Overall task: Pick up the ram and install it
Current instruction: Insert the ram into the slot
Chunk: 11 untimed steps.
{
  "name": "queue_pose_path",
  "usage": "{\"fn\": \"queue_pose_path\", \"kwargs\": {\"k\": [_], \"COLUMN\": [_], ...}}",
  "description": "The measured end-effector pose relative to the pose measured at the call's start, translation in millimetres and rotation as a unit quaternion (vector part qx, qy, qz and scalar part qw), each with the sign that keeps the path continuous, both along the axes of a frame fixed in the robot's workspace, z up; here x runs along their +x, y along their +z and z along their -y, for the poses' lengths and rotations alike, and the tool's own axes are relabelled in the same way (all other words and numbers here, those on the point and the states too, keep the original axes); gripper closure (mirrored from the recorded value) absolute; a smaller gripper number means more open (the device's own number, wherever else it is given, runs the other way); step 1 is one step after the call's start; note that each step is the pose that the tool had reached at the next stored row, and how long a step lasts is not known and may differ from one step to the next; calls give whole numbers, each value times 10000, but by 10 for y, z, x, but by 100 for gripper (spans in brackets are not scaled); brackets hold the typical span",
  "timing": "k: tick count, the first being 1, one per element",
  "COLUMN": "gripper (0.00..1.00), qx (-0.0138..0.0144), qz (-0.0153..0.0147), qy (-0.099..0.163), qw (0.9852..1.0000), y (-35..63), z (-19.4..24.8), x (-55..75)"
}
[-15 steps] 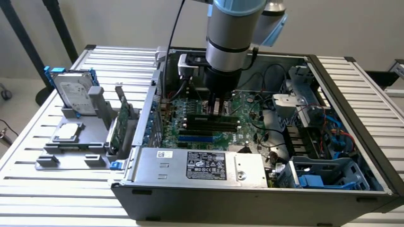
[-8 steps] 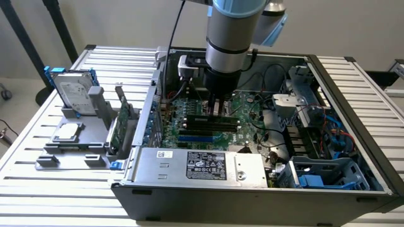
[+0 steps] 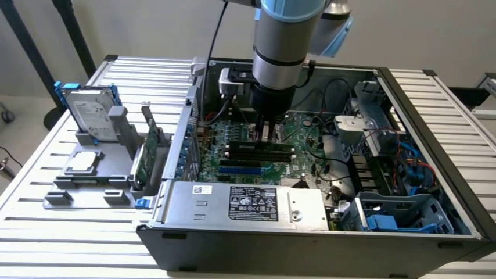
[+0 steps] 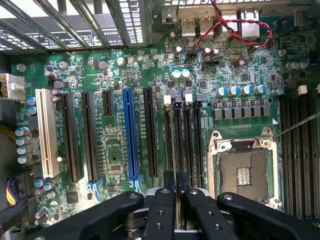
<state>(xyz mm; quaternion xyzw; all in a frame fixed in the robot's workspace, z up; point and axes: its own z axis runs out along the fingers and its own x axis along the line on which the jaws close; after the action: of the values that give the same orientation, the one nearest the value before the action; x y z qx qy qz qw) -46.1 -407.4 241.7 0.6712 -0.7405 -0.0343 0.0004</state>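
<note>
My gripper (image 3: 266, 132) reaches down into the open computer case (image 3: 310, 244), just above the black memory slots (image 3: 256, 156) on the green motherboard (image 3: 232, 131). In the wrist view its two black fingers (image 4: 169, 182) stand almost together, shut on the ram (image 4: 176, 135). The ram shows edge-on as a thin dark stick that runs along the memory slots (image 4: 197, 140). It is lined up with one slot, between the white end clips (image 4: 167, 99). Whether it is seated in the slot I cannot tell.
The empty CPU socket (image 4: 245, 170) lies beside the slots. Red and black wires (image 4: 235, 27) loop near the rear ports. Outside the case, at the exterior view's left, a grey holder (image 3: 85, 186) carries the blue-framed hard drive (image 3: 89, 113) and a green expansion card (image 3: 151, 148). The power supply (image 3: 248, 203) sits along the case's near long side.
</note>
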Motion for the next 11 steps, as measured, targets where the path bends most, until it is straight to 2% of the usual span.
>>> {"fn": "queue_pose_path", "kwargs": {"k": [11], "gripper": [86], "qx": [-1], "qz": [2], "qy": [0], "qw": [10000], "y": [-84], "z": [-18], "x": [8]}}
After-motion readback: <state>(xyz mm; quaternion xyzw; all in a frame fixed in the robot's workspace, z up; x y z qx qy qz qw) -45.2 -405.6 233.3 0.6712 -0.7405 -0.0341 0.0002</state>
